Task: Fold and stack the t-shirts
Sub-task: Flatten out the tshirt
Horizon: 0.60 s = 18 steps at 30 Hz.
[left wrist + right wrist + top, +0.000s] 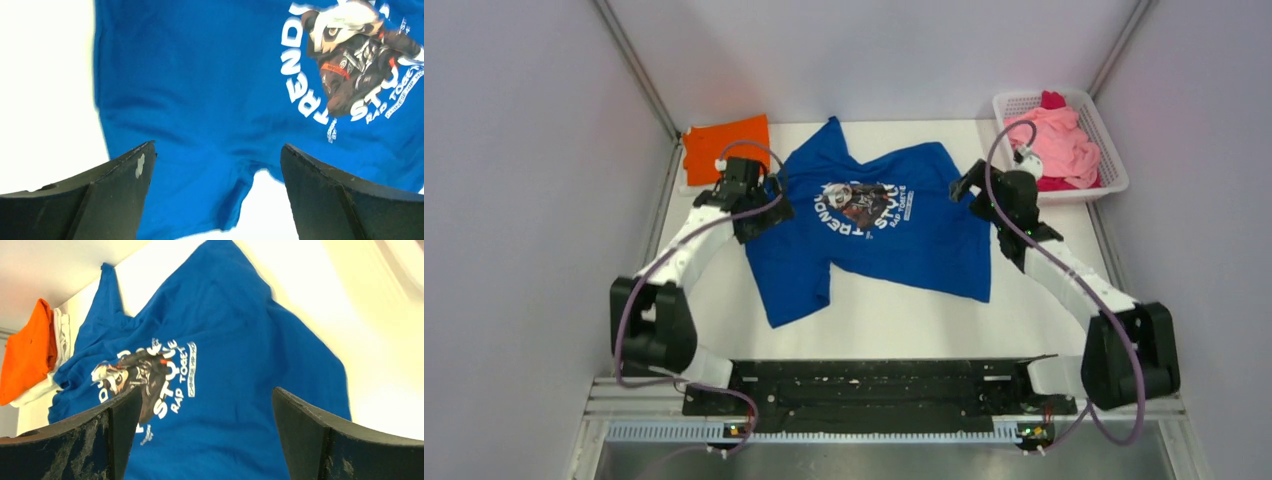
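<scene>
The left gripper has its two black fingers spread wide apart and holds nothing; between them the wrist view shows blue cloth and some white table. The right gripper is likewise wide open and empty, its scuffed fingers framing the same cloth.

Both hover at the edges of the royal-blue t-shirt. Seen from above, the left gripper is at the shirt's 9 o'clock edge and the right at about 2 o'clock. The shirt lies face up and loosely spread in the middle of the white table, unfolded and wrinkled. One sleeve points to 12 o'clock and another part trails towards 7 o'clock. Its round chest graphic, a dark figure ringed by white lettering, sits turned sideways near the left gripper.

At 11 o'clock on the table an orange t-shirt lies folded flat. At 1 o'clock a white mesh basket holds a crumpled pink t-shirt with magenta cloth showing around it.
</scene>
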Motion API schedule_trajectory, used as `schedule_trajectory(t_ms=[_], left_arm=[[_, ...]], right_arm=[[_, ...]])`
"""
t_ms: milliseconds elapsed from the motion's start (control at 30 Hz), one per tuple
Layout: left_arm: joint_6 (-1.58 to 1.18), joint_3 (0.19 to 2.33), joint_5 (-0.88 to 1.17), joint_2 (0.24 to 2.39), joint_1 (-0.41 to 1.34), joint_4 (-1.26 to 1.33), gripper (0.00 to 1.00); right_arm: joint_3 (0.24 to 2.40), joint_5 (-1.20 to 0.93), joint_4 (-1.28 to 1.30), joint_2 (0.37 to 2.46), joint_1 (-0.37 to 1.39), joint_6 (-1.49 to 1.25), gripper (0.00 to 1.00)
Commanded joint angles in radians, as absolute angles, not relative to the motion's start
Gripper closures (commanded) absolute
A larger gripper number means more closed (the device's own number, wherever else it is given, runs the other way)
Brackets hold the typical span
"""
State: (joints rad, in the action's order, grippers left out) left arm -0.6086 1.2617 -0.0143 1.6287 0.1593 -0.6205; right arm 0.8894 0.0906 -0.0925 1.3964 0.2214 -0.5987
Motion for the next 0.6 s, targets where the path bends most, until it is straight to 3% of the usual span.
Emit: schedule_trajectory(t_ms=[0,333,567], left_arm=[[-0.725,1.001,-0.141,1.368,0.233,-0.568,0.01],[-0.841,0.666,-0.151,1.093,0.337,-0.713,0.07],[-0.863,0.601,-0.135,1.126,0.346,-0.675,0.24]], right_arm=[[0.687,0.159,-0.07,1.215,0.215,-0.712,0.01],[0.545,0.16,0.11,0.927,0.215,-0.776,0.01],[0.528,0.214,0.194,0.847,0.215,-0.786,0.01]])
